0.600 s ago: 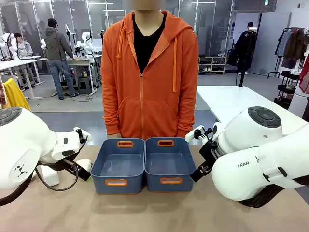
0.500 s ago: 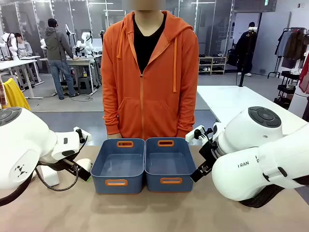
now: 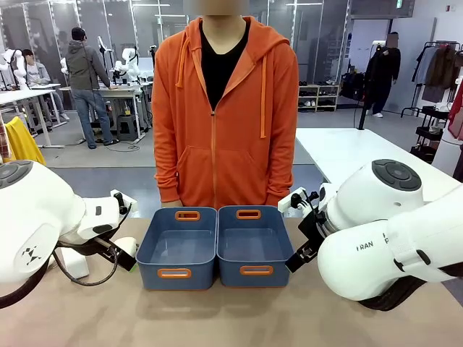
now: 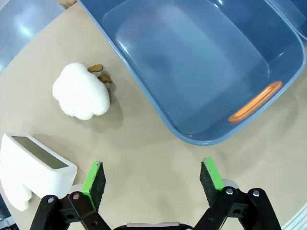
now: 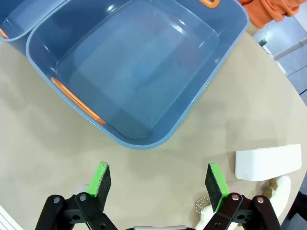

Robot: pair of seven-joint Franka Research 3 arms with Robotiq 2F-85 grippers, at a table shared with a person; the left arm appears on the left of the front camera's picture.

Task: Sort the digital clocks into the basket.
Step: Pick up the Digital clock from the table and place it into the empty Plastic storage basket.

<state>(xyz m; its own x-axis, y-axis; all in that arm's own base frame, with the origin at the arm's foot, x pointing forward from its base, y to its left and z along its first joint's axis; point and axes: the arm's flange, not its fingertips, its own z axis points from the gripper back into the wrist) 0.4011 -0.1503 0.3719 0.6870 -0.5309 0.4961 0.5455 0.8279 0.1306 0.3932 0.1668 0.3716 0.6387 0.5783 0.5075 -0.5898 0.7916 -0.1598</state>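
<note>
Basically nothing is sorted yet: left basket (image 3: pixel 148 253) and right basket (image 3: pixel 288 251) sit touching side by side mid-table, both empty, and which one is the target can't be told. The left clock (image 4: pixel 33 165) lies on the table outside the left gripper (image 4: pixel 152 165), display facing the basket, with a cream plush (image 4: pixel 79 91) between it and the basket. The right clock (image 5: pixel 266 162) lies just outside the right gripper (image 5: pixel 158 167), with a second plush (image 5: pixel 283 189) right beside it. Both pincers are released, pads wide apart, nothing between them. The likely step is the first approach. Whichever arm goes should slide sideways until its clock is centred between the pads, square the fingers across the narrow sides, and descend without catching the plush. The right side looks tighter for that. As for pose, both arms are folded low at the table's sides, wrists pointing down, each gripper hovering over bare table just off its basket's near end.
</note>
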